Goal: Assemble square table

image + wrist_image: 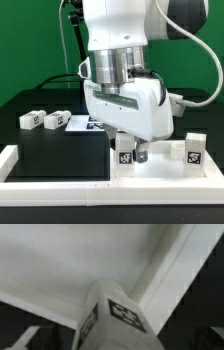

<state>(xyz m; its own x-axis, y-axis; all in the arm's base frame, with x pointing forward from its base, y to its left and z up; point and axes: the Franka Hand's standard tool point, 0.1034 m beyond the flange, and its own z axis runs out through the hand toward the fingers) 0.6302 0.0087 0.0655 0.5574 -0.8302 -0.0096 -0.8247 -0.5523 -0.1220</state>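
The square table's white slab (165,168) lies at the front on the exterior view's right. In the wrist view its recessed face (60,263) and raised rim (165,266) fill the picture. A tagged white leg (125,154) stands upright near the slab's corner, between the fingers of my gripper (128,152). The same leg (112,317) runs up the middle of the wrist view, with a dark gap between it and the finger (25,339) on each side. The jaws stand open around it. A second leg (193,152) stands upright on the slab further to the right.
Two more tagged leg blocks (30,119) (57,120) lie on the black table at the exterior view's left. The marker board (80,124) lies to their right. A low white border wall (55,185) runs along the front.
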